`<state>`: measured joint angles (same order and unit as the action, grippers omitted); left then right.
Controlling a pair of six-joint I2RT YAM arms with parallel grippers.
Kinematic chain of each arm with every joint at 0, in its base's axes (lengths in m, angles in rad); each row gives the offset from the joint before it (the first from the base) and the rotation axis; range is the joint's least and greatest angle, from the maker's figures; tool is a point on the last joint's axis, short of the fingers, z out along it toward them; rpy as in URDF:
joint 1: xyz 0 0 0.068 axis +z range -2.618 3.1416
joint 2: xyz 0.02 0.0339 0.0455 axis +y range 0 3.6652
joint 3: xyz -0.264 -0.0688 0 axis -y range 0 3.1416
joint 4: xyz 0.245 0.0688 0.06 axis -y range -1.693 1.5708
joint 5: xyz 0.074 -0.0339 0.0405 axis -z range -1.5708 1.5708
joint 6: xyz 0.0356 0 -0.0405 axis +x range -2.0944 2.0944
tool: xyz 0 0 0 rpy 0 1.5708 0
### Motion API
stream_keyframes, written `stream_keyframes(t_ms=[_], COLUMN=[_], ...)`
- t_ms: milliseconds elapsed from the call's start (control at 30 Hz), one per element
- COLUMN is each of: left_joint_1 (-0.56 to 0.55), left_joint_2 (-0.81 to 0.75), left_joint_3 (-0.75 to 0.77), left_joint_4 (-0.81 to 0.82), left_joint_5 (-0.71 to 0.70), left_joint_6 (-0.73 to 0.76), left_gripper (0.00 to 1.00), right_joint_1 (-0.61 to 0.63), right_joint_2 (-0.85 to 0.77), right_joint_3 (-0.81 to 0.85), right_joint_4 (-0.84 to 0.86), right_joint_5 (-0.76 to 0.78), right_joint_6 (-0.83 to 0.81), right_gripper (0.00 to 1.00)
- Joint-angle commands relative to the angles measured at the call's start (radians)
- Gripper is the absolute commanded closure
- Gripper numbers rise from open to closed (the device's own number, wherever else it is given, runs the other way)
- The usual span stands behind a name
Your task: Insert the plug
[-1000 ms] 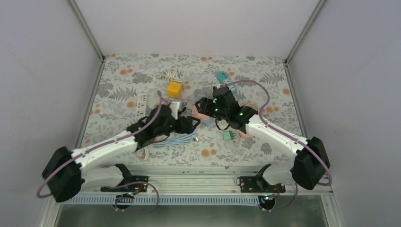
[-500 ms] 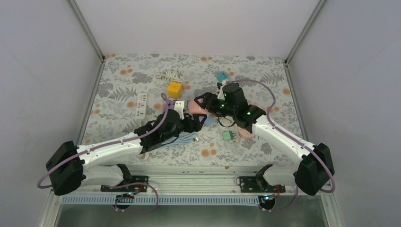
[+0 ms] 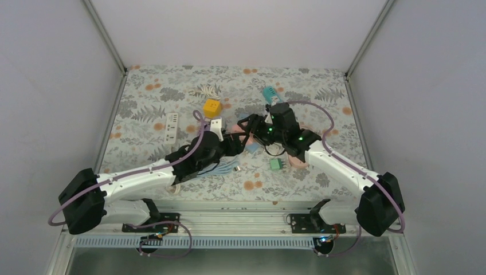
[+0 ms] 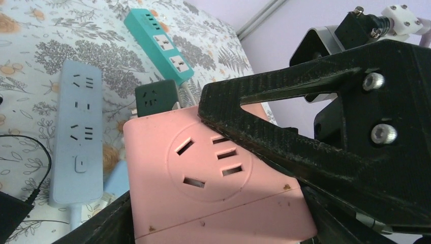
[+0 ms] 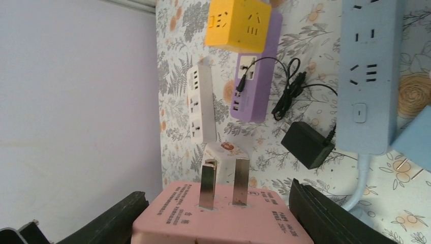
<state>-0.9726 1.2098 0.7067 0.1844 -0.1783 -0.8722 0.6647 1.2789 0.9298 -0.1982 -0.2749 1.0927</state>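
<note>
The left claw (image 3: 232, 144) has swung in to meet the right claw (image 5: 219, 216), right of the one yellow cube socket (image 3: 212, 107); the right claw is clamped on the one pink plug (image 4: 203, 195), its three prongs (image 5: 207, 185) showing; the left claw's fingers flank the plug; whether they grip, I cannot tell.

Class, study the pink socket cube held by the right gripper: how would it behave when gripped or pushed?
The pink socket cube looks like rigid moulded plastic, so it probably won't flex in the right gripper. Its smooth flat sides may slip under a light grip. Rested on its three metal prongs, it would likely tip.
</note>
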Motion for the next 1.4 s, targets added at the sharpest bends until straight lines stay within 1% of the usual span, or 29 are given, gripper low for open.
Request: stream_keyframes(t_ms=[0,67,100,167,233,300,433,533,600,733,867,967,1000,1133,1233,1300,1367], left_joint_1=[-0.002,-0.002,0.000,0.006,0.024,0.052,0.140,0.217,0.272,0.364,0.445,0.505,0.521,0.560,0.569,0.569,0.569], left_joint_2=[0.030,0.026,0.022,0.007,-0.008,-0.033,-0.080,-0.149,-0.183,-0.198,-0.192,-0.182,-0.178,-0.156,-0.132,-0.125,-0.126], left_joint_3=[0.042,0.041,0.043,0.045,0.047,0.039,0.023,-0.002,-0.010,0.040,0.084,0.087,0.084,0.064,0.047,0.043,0.036], left_joint_4=[0.009,-0.001,-0.009,-0.033,-0.058,-0.081,-0.127,-0.171,-0.186,-0.245,-0.261,-0.228,-0.212,-0.135,-0.053,-0.023,-0.018], left_joint_5=[0.029,0.034,0.039,0.040,0.063,0.100,0.222,0.327,0.418,0.583,0.749,0.867,0.897,0.969,1.014,1.027,1.029], left_joint_6=[-0.059,-0.069,-0.073,-0.080,-0.085,-0.096,-0.091,-0.081,-0.091,-0.120,-0.196,-0.297,-0.332,-0.467,-0.579,-0.622,-0.642], left_gripper=[0.39,0.40,0.40,0.40,0.40,0.40,0.40,0.40,0.40,0.40,0.39,0.39,0.39,0.39,0.39,0.38,0.38], right_joint_1=[0.001,0.001,0.000,0.000,-0.001,-0.003,-0.006,-0.005,0.000,0.046,0.130,0.195,0.224,0.322,0.358,0.374,0.393], right_joint_2=[-0.003,-0.001,-0.002,-0.015,-0.032,-0.056,-0.111,-0.164,-0.210,-0.273,-0.283,-0.265,-0.263,-0.258,-0.211,-0.161,-0.111], right_joint_3=[-0.006,-0.005,-0.003,-0.008,-0.010,-0.005,0.004,-0.030,-0.115,-0.284,-0.304,-0.297,-0.303,-0.358,-0.370,-0.363,-0.369], right_joint_4=[0.056,0.062,0.059,0.078,0.079,0.078,0.096,0.170,0.311,0.569,0.639,0.637,0.642,0.706,0.743,0.746,0.793], right_joint_5=[-0.038,-0.031,-0.021,0.007,0.062,0.120,0.218,0.216,0.148,0.085,0.123,0.170,0.206,0.338,0.437,0.496,0.567], right_joint_6=[0.055,0.052,0.046,0.018,-0.023,-0.098,-0.313,-0.486,-0.621,-0.923,-1.190,-1.397,-1.466,-1.702,-1.820,-1.881,-1.943], right_gripper=[0.47,0.45,0.42,0.32,0.17,0.07,0.00,0.00,0.01,0.04,0.05,0.06,0.07,0.07,0.09,0.09,0.08])
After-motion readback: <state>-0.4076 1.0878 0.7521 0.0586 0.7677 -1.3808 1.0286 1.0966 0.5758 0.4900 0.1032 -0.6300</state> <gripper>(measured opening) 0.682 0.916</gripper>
